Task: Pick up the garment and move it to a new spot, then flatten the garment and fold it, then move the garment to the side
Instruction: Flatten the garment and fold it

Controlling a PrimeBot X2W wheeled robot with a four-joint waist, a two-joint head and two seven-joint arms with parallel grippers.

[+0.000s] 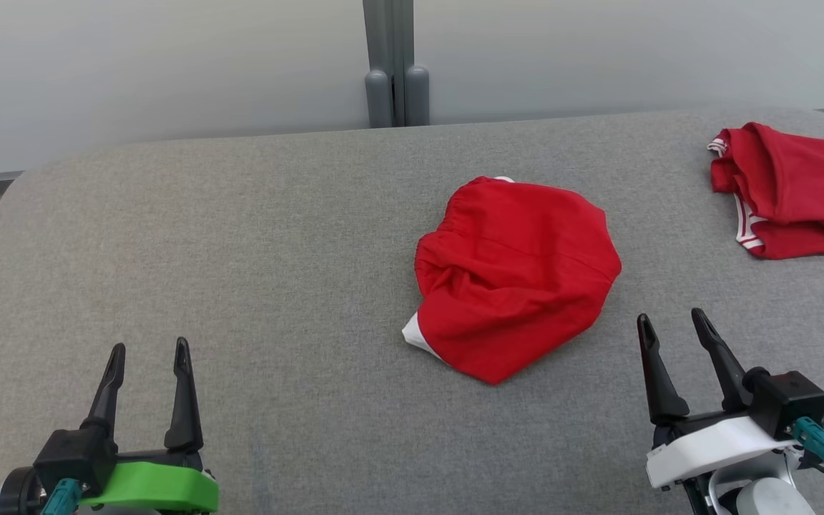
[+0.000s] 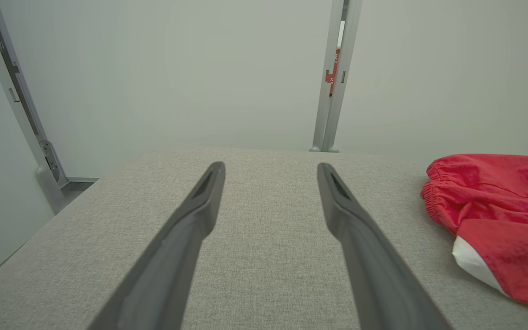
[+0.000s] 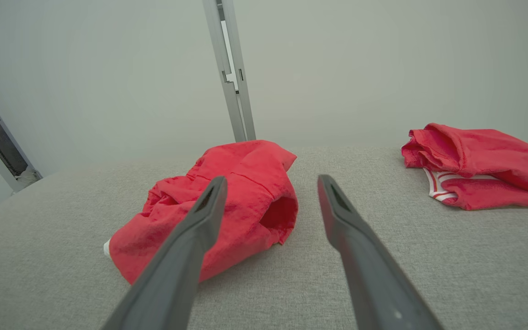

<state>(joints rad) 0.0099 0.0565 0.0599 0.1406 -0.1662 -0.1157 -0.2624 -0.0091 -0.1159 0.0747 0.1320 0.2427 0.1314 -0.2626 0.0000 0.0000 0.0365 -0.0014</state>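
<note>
Red shorts [image 1: 516,275] bunched mid-frame, up-left of right gripper [image 1: 671,315], the nearer arm; left gripper [image 1: 150,345] well apart, lower left. Both finger pairs spread, empty.

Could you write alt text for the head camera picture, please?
A crumpled red garment lies near the middle of a grey padded table, untouched. The left gripper at lower left and the right gripper at lower right are both open and empty. A second red garment with white striped trim lies at the far right.
</note>
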